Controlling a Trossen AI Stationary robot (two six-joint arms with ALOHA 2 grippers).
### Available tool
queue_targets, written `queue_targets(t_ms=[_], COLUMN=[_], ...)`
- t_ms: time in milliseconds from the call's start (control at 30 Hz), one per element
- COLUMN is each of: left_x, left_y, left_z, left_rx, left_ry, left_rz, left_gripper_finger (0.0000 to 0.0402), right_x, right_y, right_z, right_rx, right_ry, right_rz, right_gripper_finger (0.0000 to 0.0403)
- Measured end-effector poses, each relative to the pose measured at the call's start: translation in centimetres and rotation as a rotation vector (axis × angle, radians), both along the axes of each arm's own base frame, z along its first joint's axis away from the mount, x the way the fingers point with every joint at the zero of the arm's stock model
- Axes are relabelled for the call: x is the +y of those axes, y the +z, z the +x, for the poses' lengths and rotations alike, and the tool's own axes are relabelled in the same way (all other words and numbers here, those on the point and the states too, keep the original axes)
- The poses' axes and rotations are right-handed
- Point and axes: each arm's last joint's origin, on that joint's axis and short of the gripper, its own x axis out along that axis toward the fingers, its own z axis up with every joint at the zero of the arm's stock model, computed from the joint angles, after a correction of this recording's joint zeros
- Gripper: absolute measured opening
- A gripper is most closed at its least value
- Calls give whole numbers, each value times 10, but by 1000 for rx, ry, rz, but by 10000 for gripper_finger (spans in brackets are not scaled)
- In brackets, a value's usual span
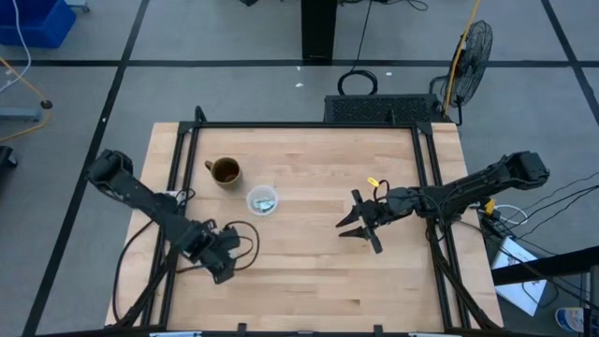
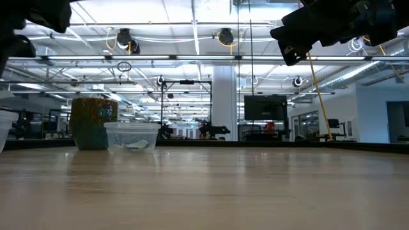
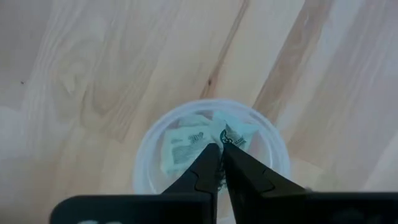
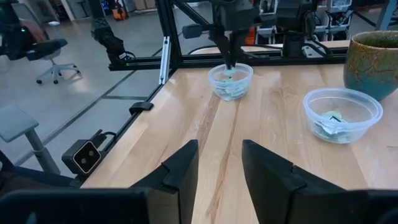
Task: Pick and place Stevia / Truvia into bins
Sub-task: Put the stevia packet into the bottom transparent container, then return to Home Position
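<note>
While my left gripper hangs tips-down over the clear cup at the table's front left, its fingers are pressed together with no gap showing. They sit right at a printed Truvia sachet; I cannot tell whether an edge of it is pinched between them. Other sachets lie flat on the cup's floor.

I judge this to be the drop. To do it well I should open only a little, so the fingers do not push against the thin wall, then lift straight up and watch that no paper clings to a tip and rides out.

My right gripper waits in the air over the table's right half, fingers partly open and holding nothing. The second clear cup, just beside the brown mug, has sachets in it too. I see none loose on the wood, so little looks left to do.
</note>
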Motion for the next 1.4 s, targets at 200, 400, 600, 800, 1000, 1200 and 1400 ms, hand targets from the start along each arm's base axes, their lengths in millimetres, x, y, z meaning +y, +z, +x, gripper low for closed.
queue_targets(t_ms=[200,400,600,800,1000,1200,1400], left_x=[-4,-5,-1,7,32,57,86], left_y=[-9,-12,-7,-3,27,71,100], left_z=[-4,-3,2,2,-5,-40,-86], left_rx=[16,25,4,-32,-232,-456,-687], left_ry=[34,46,163,174,127,-29,-23], left_rz=[-9,-54,-94,-49,50,78,247], left_gripper_finger=[60,78,85,85,85,85,85], right_x=[0,0,0,0,-14,-20,-25], right_y=[0,0,0,-5,6,21,29], right_z=[0,0,0,-1,-11,-37,-58], right_rx=[0,0,-1,63,91,106,42], right_ry=[0,0,3,-4,-57,17,-40], right_rz=[0,-1,-6,20,130,136,67], right_gripper_finger=[116,116,116,116,116,116,116])
